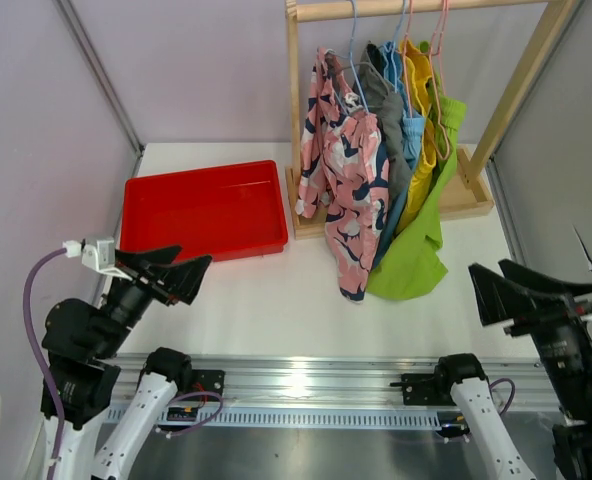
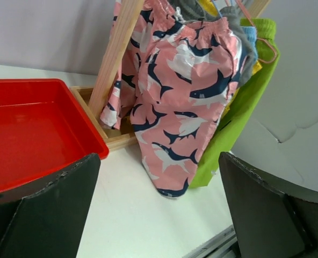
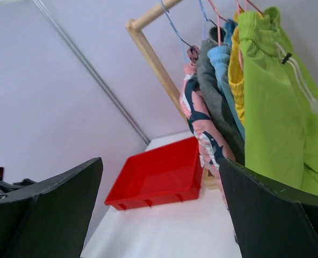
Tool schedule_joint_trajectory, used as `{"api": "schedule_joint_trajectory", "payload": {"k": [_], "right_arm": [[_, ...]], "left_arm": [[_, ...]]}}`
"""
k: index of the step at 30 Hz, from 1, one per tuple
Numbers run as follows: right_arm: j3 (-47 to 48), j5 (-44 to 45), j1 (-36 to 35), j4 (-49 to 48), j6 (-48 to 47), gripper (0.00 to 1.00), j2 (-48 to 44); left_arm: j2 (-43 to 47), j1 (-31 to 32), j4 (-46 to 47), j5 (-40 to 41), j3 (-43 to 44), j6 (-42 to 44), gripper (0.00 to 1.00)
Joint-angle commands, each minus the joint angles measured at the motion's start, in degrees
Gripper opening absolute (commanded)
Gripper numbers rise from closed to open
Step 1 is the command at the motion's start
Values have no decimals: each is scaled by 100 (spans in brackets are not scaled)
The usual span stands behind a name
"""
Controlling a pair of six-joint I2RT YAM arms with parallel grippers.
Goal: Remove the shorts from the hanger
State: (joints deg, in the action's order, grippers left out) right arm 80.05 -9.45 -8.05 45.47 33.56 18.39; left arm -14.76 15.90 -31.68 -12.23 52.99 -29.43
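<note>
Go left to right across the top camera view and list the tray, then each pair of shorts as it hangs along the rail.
red tray → pink shark-print shorts → dark grey shorts → light blue shorts → yellow shorts → lime green shorts

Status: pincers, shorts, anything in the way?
Open and empty: left pincer, right pincer. All five shorts hang on the rack, none off. Beside it a red tray; nothing in the way.

We see pink shark-print shorts (image 1: 348,190), grey shorts (image 1: 378,85), blue shorts (image 1: 413,130), yellow shorts (image 1: 423,90) and green shorts (image 1: 416,250) hanging together from a wooden rail (image 1: 426,8); the middle three look bunched.
</note>
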Motion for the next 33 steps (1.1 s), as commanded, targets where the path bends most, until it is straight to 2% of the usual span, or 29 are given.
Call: {"api": "schedule_joint_trajectory", "payload": {"k": [1,6,7,10,11,12,14,16,17,18,21,22,25,29,33], "right_arm": [[-86,92,-12,-433,-446,99,647],[185,645,-29,-1496,-1263,99,1612],[343,655,-30,-1637,-1386,100,2267],[1475,708,-21,-1910,-1729,99,3474],[1818,769,-29,-1954,-1782,99,4270],[2491,900,-21,-2007,-1879,98,4635],[3049,989,-12,-2278,-1985,97,5599],[3787,1199,14,-2455,-2116,97,6182],[4103,1252,6,-2447,-2178,96,6803],[4785,1296,23,-2395,-2213,95,7131],[5782,1341,41,-2157,-2345,91,8280],[6316,1350,32,-2113,-2389,90,8512],[6681,1446,14,-2182,-2521,89,8997],[6252,1709,14,-2613,-2591,82,8901],[5786,1859,14,-2675,-2644,82,8621]], "left_arm": [[-544,27,-23,212,290,367,99],[-1465,27,198,413,861,850,99],[-1590,27,171,501,932,895,99],[-1705,27,337,677,740,1150,99],[-1679,27,486,748,652,1167,99],[-1653,27,548,800,468,1176,99],[-1521,27,724,766,151,1141,99],[-1442,27,812,731,-286,1045,99],[-1346,27,874,670,-403,1010,99],[-1301,27,918,634,-604,966,99],[-1126,27,962,572,-1044,1053,99],[-1108,27,971,607,-1098,1071,99],[-1186,27,751,608,-966,1115,99],[-1116,27,681,669,-975,1150,98],[-1072,27,821,599,-1071,1106,99]]}}
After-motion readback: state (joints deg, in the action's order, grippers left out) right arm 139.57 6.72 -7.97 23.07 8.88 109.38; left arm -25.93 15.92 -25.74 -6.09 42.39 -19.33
